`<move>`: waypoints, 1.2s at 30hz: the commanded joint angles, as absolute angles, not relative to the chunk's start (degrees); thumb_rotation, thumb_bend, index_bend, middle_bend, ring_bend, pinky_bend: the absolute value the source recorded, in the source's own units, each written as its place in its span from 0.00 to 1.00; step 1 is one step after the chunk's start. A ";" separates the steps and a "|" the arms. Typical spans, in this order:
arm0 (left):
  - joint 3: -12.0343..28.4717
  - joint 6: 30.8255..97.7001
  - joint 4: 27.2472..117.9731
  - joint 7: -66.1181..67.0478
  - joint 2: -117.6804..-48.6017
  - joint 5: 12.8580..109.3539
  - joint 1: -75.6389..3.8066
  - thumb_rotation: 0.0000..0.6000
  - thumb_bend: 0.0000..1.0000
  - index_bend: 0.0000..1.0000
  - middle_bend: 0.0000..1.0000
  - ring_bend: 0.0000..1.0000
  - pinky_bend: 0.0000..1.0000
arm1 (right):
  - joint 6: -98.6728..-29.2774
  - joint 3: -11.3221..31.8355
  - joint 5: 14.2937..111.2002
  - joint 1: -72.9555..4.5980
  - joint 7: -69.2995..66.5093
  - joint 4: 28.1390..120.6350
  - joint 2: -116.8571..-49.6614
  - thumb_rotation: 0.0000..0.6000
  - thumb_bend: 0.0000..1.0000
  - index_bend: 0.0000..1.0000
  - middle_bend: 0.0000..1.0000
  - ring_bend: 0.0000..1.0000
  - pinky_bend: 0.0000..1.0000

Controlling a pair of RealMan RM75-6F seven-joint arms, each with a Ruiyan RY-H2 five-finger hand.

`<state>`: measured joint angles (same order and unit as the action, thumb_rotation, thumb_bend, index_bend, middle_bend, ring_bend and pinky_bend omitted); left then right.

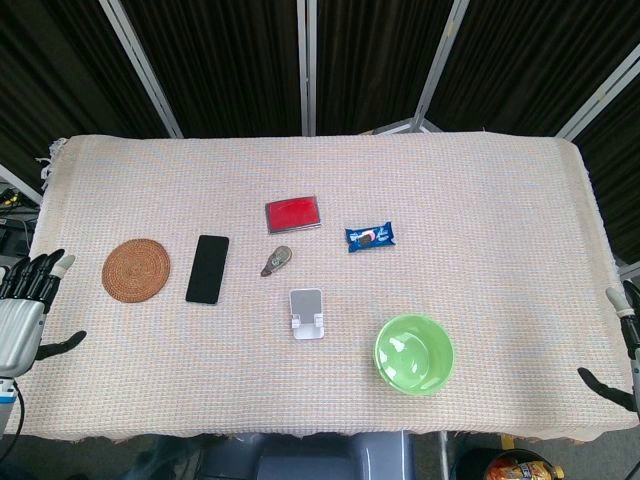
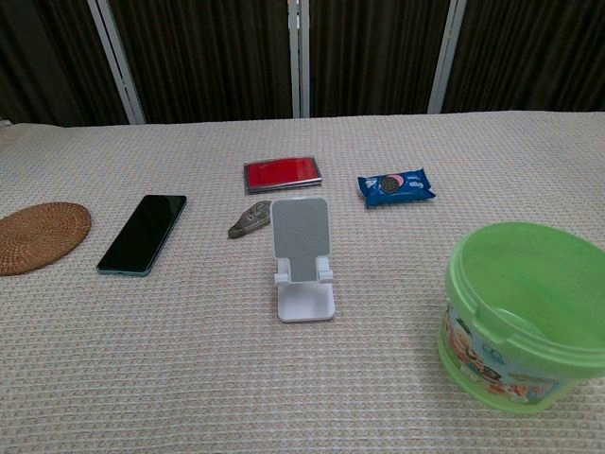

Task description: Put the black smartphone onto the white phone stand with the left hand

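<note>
The phone (image 1: 207, 269) lies flat, screen up, on the surface (image 1: 480, 190), left of centre, between the coaster (image 1: 136, 269) and the stand (image 1: 307, 313). The stand sits upright near the middle, apart from the phone, with bare cloth between them. Behind it lie a small grey-green object (image 1: 276, 260), a red case (image 1: 293, 213) and a blue snack pack (image 1: 370, 237) whose print is too small to read. The green bucket (image 1: 414, 353) at the front right carries cartoon pictures on its wall. The left hand (image 1: 28, 300) hovers at the left edge, fingers spread, holding nothing. The right hand (image 1: 622, 340) shows only partly at the right edge; it is open and holds nothing. A woven beige cloth covers the surface; dark panels with metal frames stand behind.
</note>
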<state>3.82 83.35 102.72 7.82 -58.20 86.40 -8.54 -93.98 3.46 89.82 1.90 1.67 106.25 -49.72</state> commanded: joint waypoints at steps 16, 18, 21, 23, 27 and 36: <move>4.68 73.70 93.88 9.44 -62.80 87.96 -15.86 1.00 0.00 0.00 0.00 0.00 0.00 | -91.63 4.23 88.10 0.54 2.26 106.55 -49.96 1.00 0.00 0.00 0.00 0.00 0.00; 5.04 69.91 89.44 8.83 -64.68 89.65 -19.35 1.00 0.00 0.02 0.00 0.00 0.00 | -91.24 4.61 87.19 0.27 3.03 106.70 -50.16 1.00 0.00 0.00 0.00 0.00 0.00; 5.37 64.70 79.61 8.57 -68.66 94.01 -25.71 1.00 0.00 0.03 0.00 0.00 0.00 | -90.60 5.27 85.44 -0.15 4.14 107.25 -50.44 1.00 0.00 0.00 0.00 0.00 0.00; 5.21 62.86 74.26 7.10 -71.10 96.36 -28.76 1.00 0.00 0.02 0.00 0.00 0.00 | -90.58 5.71 84.45 -0.29 5.16 107.57 -50.63 1.00 0.00 0.00 0.00 0.00 0.00; 3.32 61.62 62.05 0.83 -76.64 102.15 -34.31 1.00 0.00 0.00 0.00 0.00 0.00 | -89.93 6.17 82.55 -0.66 7.76 108.33 -51.18 1.00 0.00 0.00 0.00 0.00 0.00; -3.37 62.08 39.27 -8.01 -86.80 110.60 -40.85 1.00 0.00 0.00 0.00 0.00 0.00 | -88.48 6.79 79.30 -1.47 11.54 108.84 -52.31 1.00 0.00 0.00 0.00 0.00 0.00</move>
